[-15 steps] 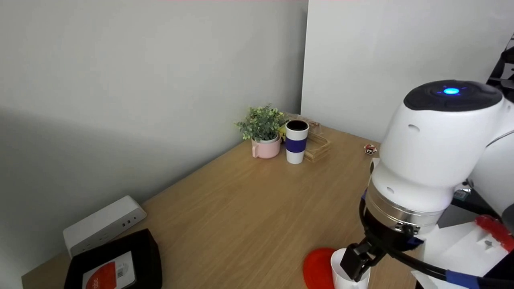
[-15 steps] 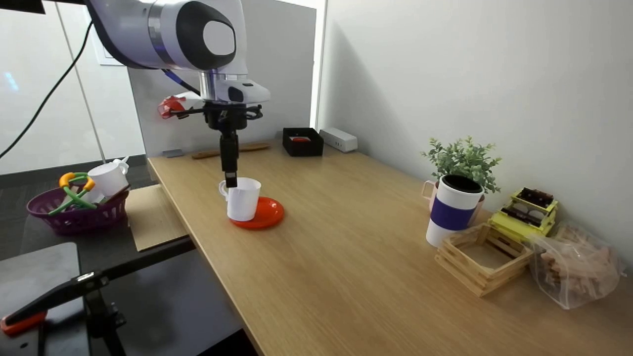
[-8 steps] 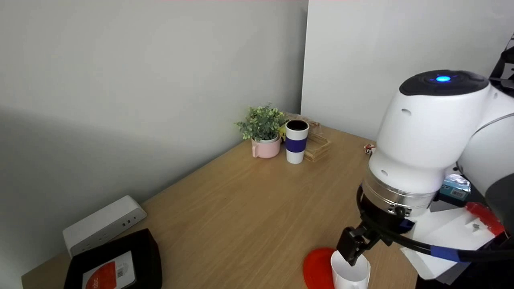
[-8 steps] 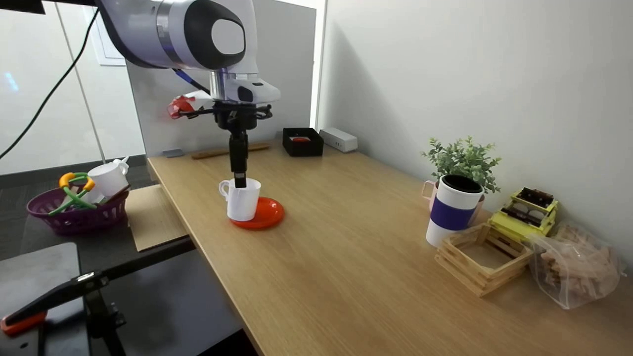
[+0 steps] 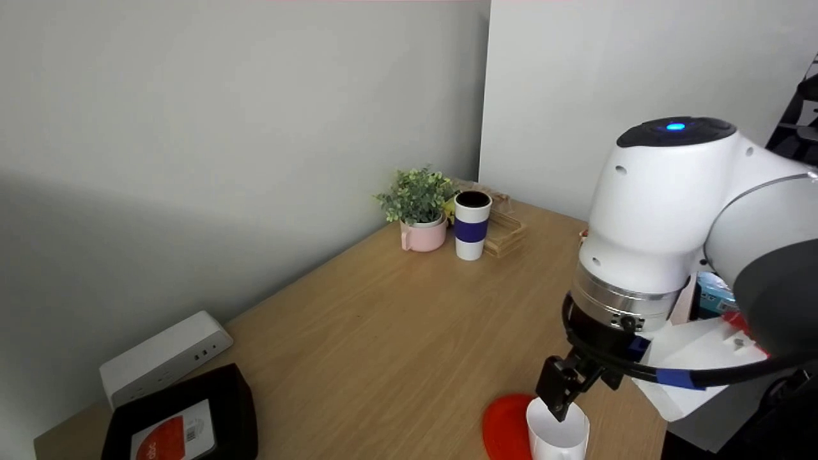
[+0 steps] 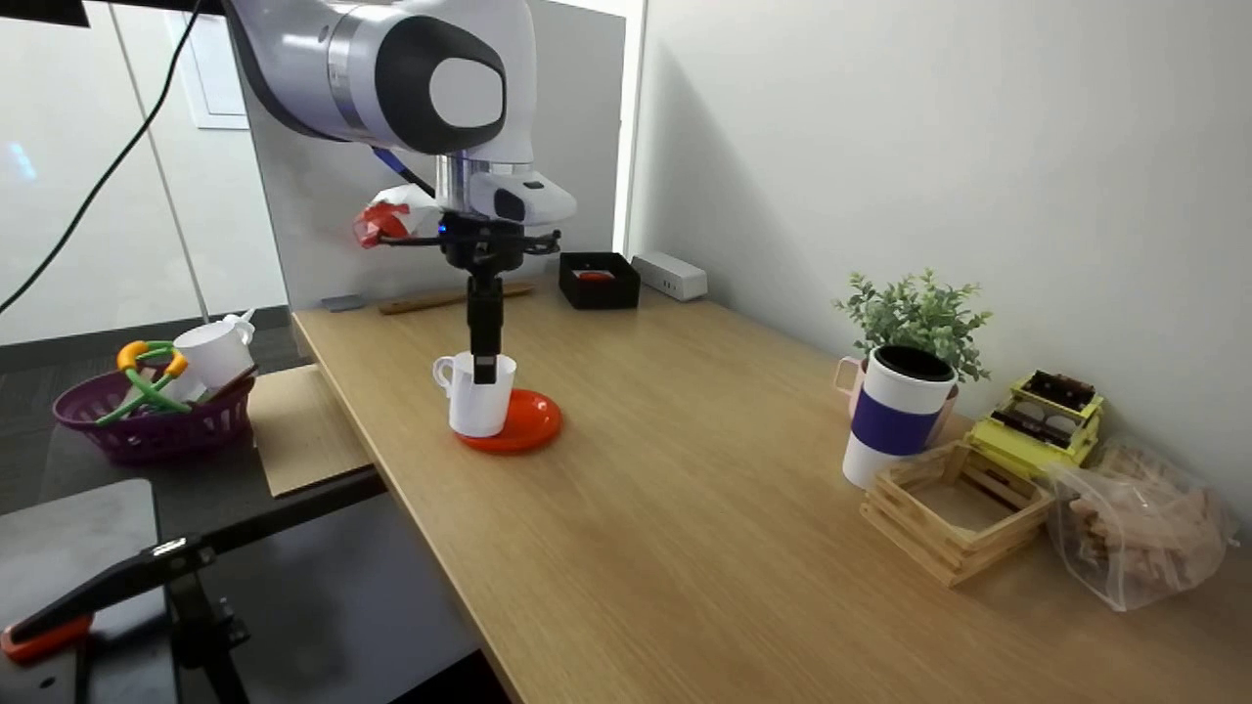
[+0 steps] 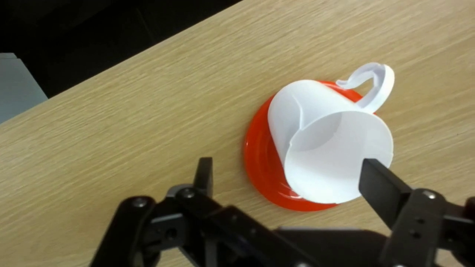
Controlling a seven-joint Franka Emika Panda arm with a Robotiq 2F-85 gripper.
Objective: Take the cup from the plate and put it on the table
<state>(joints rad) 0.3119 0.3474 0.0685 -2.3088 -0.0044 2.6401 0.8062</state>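
Note:
The cup [image 7: 308, 104] is plain white with a handle. It stands upright on the red plate [image 7: 261, 155], off-centre. Both also show in the exterior views: the cup [image 5: 559, 437] with the plate [image 5: 505, 425] near the bottom edge, and the cup [image 6: 476, 409] with the plate [image 6: 536, 425] left of centre. The plate lies on the wood-grain table [image 6: 704, 460]. My gripper [image 7: 287, 162] is open and empty, its fingers wide apart. The right finger overlaps the cup's rim in the wrist view; contact cannot be told. In an exterior view a finger of the gripper [image 6: 484, 367] overlaps the cup's upper part.
A white cup with a blue band [image 6: 890, 416], a potted plant [image 6: 919, 318], a wooden crate [image 6: 954, 513] and a clear bag [image 6: 1140, 528] stand along the wall. A black tray [image 5: 243, 409] and a white power box [image 5: 166, 358] are farther off. The table edge [image 7: 141, 53] runs near the plate.
My gripper has shifted sideways over the cup, to the right and slightly down in an exterior view. The cup and plate have not moved.

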